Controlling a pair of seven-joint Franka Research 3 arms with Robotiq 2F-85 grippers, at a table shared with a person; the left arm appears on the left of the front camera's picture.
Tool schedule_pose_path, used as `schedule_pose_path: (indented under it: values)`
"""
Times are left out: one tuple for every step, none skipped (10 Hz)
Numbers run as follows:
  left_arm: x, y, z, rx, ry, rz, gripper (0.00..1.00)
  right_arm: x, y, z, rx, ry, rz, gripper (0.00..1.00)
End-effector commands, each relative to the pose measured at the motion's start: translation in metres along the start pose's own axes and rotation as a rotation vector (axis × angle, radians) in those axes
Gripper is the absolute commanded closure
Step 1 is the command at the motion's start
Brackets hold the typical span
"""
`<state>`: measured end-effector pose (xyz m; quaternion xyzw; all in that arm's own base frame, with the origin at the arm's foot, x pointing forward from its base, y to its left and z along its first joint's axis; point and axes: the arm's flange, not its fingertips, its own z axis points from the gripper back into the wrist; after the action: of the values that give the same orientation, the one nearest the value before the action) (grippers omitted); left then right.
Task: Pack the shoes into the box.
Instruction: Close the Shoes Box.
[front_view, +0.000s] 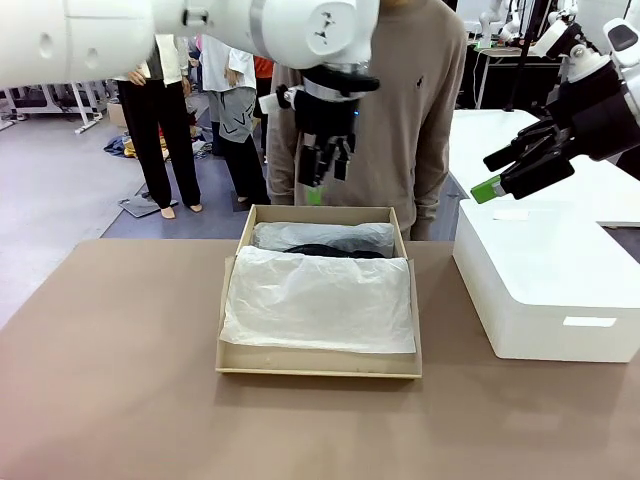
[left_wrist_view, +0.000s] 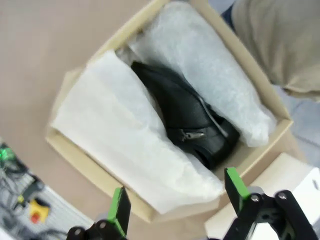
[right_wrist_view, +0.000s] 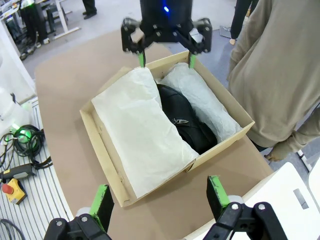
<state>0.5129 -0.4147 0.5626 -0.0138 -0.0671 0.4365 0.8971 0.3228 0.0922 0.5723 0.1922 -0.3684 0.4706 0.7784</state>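
Looks nearly done: a black shoe (left_wrist_view: 185, 120) lies in the box (front_view: 318, 363) on the surface (front_view: 120, 380), tucked between tissue paper (front_view: 320, 300) folds, can't tell if its mate's underneath. Left pincer (front_view: 326, 170) and right pincer (front_view: 495, 173) both hang open and empty above, so probably just tidying left.

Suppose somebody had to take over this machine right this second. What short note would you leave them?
Left gripper: open, empty, hanging above the far end of the box.
Right gripper: open, empty, above the white box beside it.
Shoes: one black shoe lies in the box between sheets of tissue paper. Whether a second one lies under the paper can't be told.
Person: stands at the far side.
Done: at least one shoe packed.
Left: probably check for the other shoe, then cover with tissue.
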Motion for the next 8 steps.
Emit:
schedule_pose_path:
  values:
    - [0.033,0.040,0.008,-0.049,0.038,-0.250,0.00,0.001,-0.002,-0.001,0.014,-0.020,0.007,0.00]
    - [0.052,0.054,0.014,-0.092,0.070,-0.364,0.00,0.001,-0.002,-0.001,0.014,-0.020,0.007,0.00]
    - [0.069,0.066,0.019,-0.095,0.085,-0.467,0.00,0.001,-0.002,-0.001,0.014,-0.020,0.007,0.00]
    - [0.083,0.079,0.022,-0.092,0.096,-0.569,0.00,0.001,-0.002,-0.001,0.014,-0.020,0.007,0.00]
    - [0.096,0.094,0.027,-0.115,0.123,-0.695,0.00,0.001,-0.002,-0.001,0.014,-0.020,0.007,0.00]
    - [0.106,0.106,0.028,-0.128,0.138,-0.779,0.00,0.001,-0.002,-0.001,0.014,-0.020,0.007,0.00]
    - [0.114,0.116,0.028,-0.118,0.141,-0.862,0.00,0.001,-0.002,-0.001,0.014,-0.020,0.007,0.00]
    - [0.119,0.125,0.027,-0.087,0.119,-0.954,0.00,0.001,-0.002,-0.001,0.014,-0.020,0.007,0.00]
